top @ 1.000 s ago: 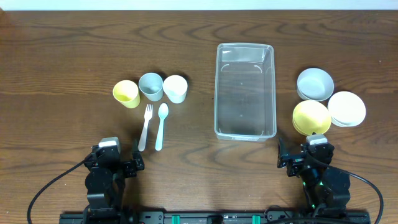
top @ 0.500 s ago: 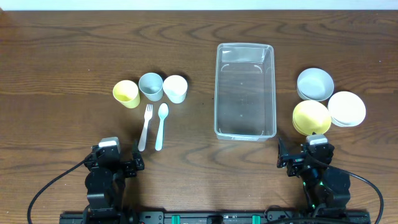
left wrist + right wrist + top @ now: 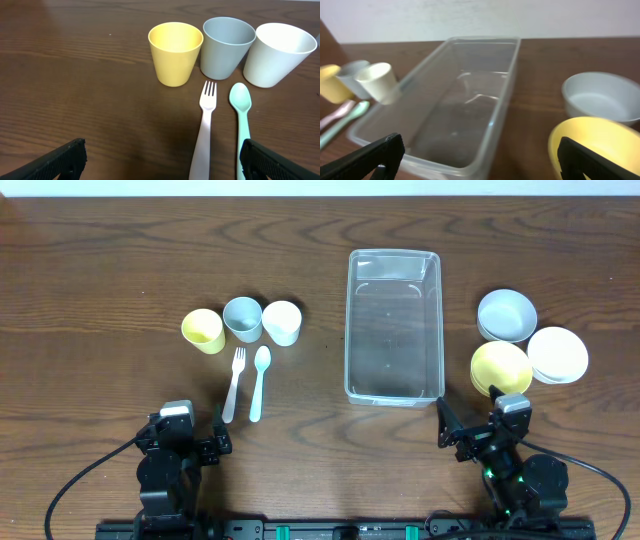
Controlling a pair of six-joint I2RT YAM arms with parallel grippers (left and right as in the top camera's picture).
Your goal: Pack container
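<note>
Right gripper point(image 3: 479, 159) has turned toward the near end of the empty container point(image 3: 392, 330), which lies just left of the bowls point(image 3: 500, 367), fingers spread wide, holding nothing, seemingly (blurred view) starting packing; left gripper point(image 3: 160, 157) is likewise spread and empty.

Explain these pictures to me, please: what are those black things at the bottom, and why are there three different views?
Those are two robot arms, seen from a camera above the table. The other two pictures come from cameras on their wrists. The left gripper and right gripper are open, holding nothing. In the middle stands an empty clear container; left of it three cups, a fork and a spoon; right of it three bowls.
</note>
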